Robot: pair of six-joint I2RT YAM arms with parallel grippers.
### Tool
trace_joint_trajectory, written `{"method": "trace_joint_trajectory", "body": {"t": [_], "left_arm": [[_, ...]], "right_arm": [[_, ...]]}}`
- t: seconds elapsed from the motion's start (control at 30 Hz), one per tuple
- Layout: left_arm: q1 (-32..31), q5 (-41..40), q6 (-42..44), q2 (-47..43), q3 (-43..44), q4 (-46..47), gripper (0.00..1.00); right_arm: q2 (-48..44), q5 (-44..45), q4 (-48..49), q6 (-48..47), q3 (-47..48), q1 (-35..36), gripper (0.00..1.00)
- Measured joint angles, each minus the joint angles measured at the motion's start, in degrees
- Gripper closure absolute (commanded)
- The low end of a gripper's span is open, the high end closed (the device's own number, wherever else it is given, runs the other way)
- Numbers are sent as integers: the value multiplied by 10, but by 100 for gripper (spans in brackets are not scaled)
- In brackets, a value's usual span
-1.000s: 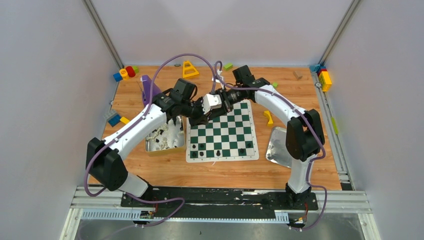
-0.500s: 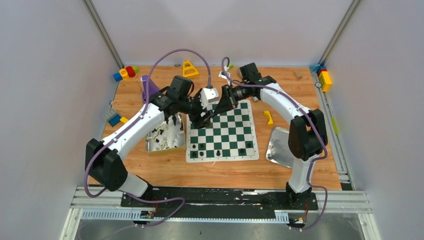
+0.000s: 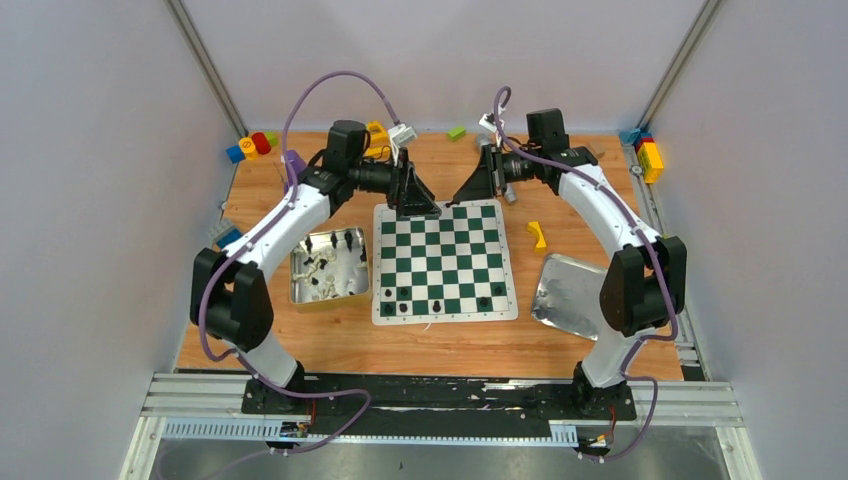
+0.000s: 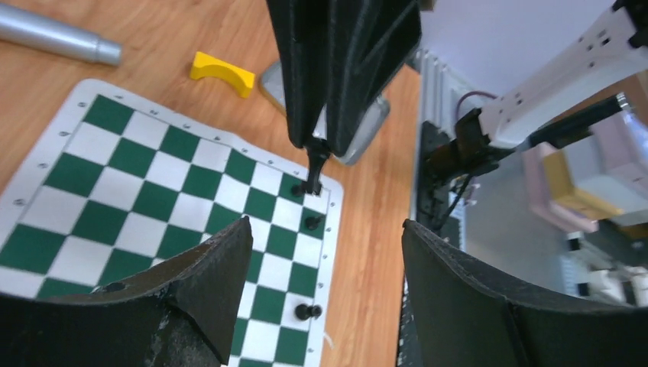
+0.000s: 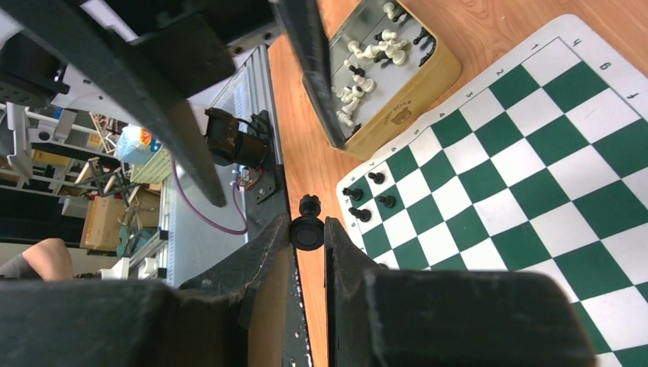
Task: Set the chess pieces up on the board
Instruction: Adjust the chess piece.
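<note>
The right gripper (image 5: 307, 223) is pinching a black chess piece (image 5: 307, 234) above the far edge of the board (image 3: 445, 255), while the left gripper (image 4: 325, 225), spread wide, is hovering empty beside it.

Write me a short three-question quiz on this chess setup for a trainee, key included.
1. True or false: the left gripper has its fingers shut on a chess piece.
2. What do the fingers of the right gripper hold? A) a white plastic chess piece B) a small black plastic chess piece C) nothing
3. Fill in: in the top view, the gold-sided metal tin lies to the ___ of the green and white checkered board.
Key: 1 false; 2 B; 3 left.
</note>
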Motion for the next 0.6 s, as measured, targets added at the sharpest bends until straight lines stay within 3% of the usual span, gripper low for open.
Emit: {"method": "trace_joint_trajectory", "body": {"t": [0.33,0.6], "left_arm": [[0,80,-297,81,-28,255,40],[-4,104,-446,99,-48,420,50]], "right_arm": [[0,-24,33,43,-9,-6,100],[0,-30,47,58,-19,-13,100]]}}
